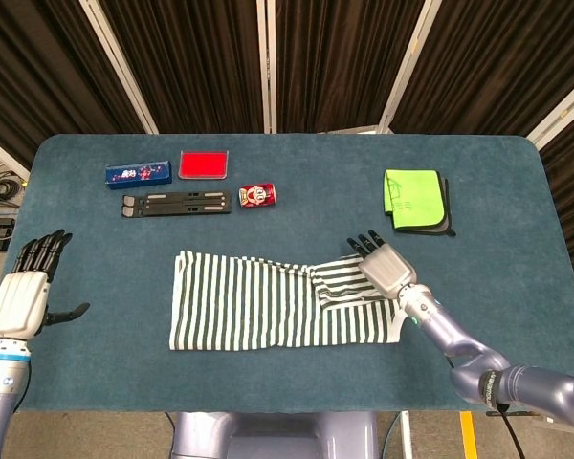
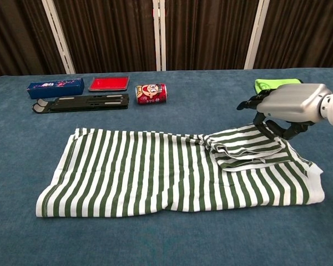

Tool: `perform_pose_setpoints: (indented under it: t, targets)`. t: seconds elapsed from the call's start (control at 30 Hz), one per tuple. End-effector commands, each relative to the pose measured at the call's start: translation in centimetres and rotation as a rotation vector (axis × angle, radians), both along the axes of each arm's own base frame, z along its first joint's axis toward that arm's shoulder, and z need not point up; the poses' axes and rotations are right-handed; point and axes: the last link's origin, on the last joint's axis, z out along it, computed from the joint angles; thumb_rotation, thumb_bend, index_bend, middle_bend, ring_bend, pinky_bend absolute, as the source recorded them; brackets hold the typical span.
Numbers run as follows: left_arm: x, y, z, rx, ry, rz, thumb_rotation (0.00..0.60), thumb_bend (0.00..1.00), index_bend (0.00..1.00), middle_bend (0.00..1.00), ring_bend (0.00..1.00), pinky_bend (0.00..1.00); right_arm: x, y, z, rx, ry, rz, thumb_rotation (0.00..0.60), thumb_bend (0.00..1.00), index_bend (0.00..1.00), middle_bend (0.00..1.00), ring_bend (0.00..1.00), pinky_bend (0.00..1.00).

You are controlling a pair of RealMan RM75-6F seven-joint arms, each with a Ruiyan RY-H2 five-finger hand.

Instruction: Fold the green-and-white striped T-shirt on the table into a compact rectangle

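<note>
The green-and-white striped cotton T-shirt [image 1: 277, 301] lies flat across the near middle of the blue felt-covered table [image 1: 517, 287], its long side running from nine to three o'clock, with one sleeve folded back onto the body at the three o'clock end. The right hand [image 1: 381, 263] sits at that end, palm down over the folded sleeve, its dark fingers [image 2: 254, 103] bent downward at the cloth; whether they actually pinch the fabric I cannot tell. The left hand [image 1: 27, 287] hovers off the nine o'clock edge of the table, fingers spread apart and holding nothing. Toward twelve o'clock lie a blue rectangular box [image 1: 136, 174], a flat red case [image 1: 204, 164], a black folding stand [image 1: 177, 203] and a red drink can [image 1: 257, 195] on its side. At two o'clock rests a lime-green folded cloth [image 1: 413, 199].
</note>
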Motion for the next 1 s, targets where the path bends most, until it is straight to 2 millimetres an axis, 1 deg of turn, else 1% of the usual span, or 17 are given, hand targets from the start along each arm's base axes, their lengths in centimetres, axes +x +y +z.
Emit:
perform_pose_setpoints:
  t: [0.03, 0.27, 0.33, 0.43, 0.47, 0.5, 0.57, 0.6, 0.67, 0.73, 0.77, 0.83, 0.9, 0.97, 1.0]
  targets:
    - [0.0, 0.0, 0.0, -0.001, 0.000, 0.001, 0.600, 0.00, 0.00, 0.00, 0.00, 0.00, -0.9, 0.6, 0.0, 0.002, -0.001, -0.003, 0.600, 0.80, 0.59, 0.00, 0.00, 0.00]
    - [0.1, -0.1, -0.2, -0.006, 0.003, -0.003, 0.600, 0.00, 0.00, 0.00, 0.00, 0.00, -2.1, 1.1, 0.0, -0.007, -0.013, -0.008, 0.600, 0.79, 0.59, 0.00, 0.00, 0.00]
    - [0.1, -0.2, -0.2, -0.006, 0.004, -0.003, 0.600, 0.00, 0.00, 0.00, 0.00, 0.00, -2.1, 1.1, 0.4, -0.020, -0.026, -0.002, 0.600, 0.79, 0.59, 0.00, 0.00, 0.00]
    - [0.0, -0.1, -0.2, -0.007, 0.003, -0.002, 0.600, 0.00, 0.00, 0.00, 0.00, 0.00, -1.8, 1.3, 1.5, -0.050, -0.064, 0.017, 0.600, 0.79, 0.58, 0.00, 0.00, 0.00]
    - [-0.1, -0.1, -0.3, -0.011, 0.006, 0.000, 0.600, 0.00, 0.00, 0.00, 0.00, 0.00, -1.5, 1.3, 2.6, -0.085, -0.102, 0.024, 0.600, 0.78, 0.57, 0.00, 0.00, 0.00]
    - [-0.2, -0.1, -0.3, -0.016, 0.009, 0.000, 0.600, 0.00, 0.00, 0.00, 0.00, 0.00, -1.4, 1.8, 3.7, -0.105, -0.133, 0.030, 0.600, 0.76, 0.56, 0.00, 0.00, 0.00]
    - [-0.3, 0.1, -0.4, -0.022, 0.014, -0.003, 0.600, 0.00, 0.00, 0.00, 0.00, 0.00, -1.6, 2.5, 5.0, -0.129, -0.171, 0.032, 0.600, 0.66, 0.52, 0.00, 0.00, 0.00]
    - [-0.3, 0.1, -0.4, -0.024, 0.017, -0.005, 0.600, 0.00, 0.00, 0.00, 0.00, 0.00, -1.6, 2.7, 5.4, -0.139, -0.185, 0.031, 0.600, 0.56, 0.50, 0.00, 0.00, 0.00]
    - [-0.4, 0.3, -0.5, -0.032, 0.029, -0.014, 0.600, 0.00, 0.00, 0.00, 0.00, 0.00, -2.0, 3.4, 6.5, -0.166, -0.217, 0.027, 0.600, 0.30, 0.41, 0.00, 0.00, 0.00]
    - [-0.8, 0.7, -0.7, -0.053, 0.048, -0.032, 0.600, 0.00, 0.00, 0.00, 0.00, 0.00, -2.5, 4.4, 8.0, -0.211, -0.259, 0.020, 0.600, 0.09, 0.33, 0.00, 0.00, 0.00]
    - [-0.9, 0.9, -1.0, -0.067, 0.051, -0.041, 0.600, 0.00, 0.00, 0.00, 0.00, 0.00, -2.8, 4.8, 8.6, -0.230, -0.277, 0.016, 0.600, 0.03, 0.30, 0.00, 0.00, 0.00]
    - [-1.1, 1.2, -1.4, -0.103, 0.041, -0.057, 0.600, 0.00, 0.00, 0.00, 0.00, 0.00, -3.2, 5.6, 9.4, -0.258, -0.310, 0.005, 0.600, 0.00, 0.26, 0.00, 0.00, 0.00]
    - [-1.0, 1.8, -1.7, -0.114, 0.034, -0.091, 0.600, 0.00, 0.00, 0.00, 0.00, 0.00, -3.5, 6.2, 10.2, -0.287, -0.342, 0.000, 0.600, 0.00, 0.24, 0.00, 0.00, 0.00]
    - [-0.8, 2.6, -2.2, -0.130, 0.043, -0.146, 0.600, 0.00, 0.01, 0.00, 0.00, 0.00, -4.1, 7.2, 10.9, -0.326, -0.369, 0.004, 0.600, 0.00, 0.20, 0.00, 0.00, 0.00]
    - [-0.3, 3.4, -3.0, -0.171, 0.048, -0.213, 0.600, 0.00, 0.03, 0.00, 0.00, 0.00, -4.9, 8.2, 11.4, -0.357, -0.390, -0.010, 0.600, 0.00, 0.17, 0.00, 0.00, 0.00]
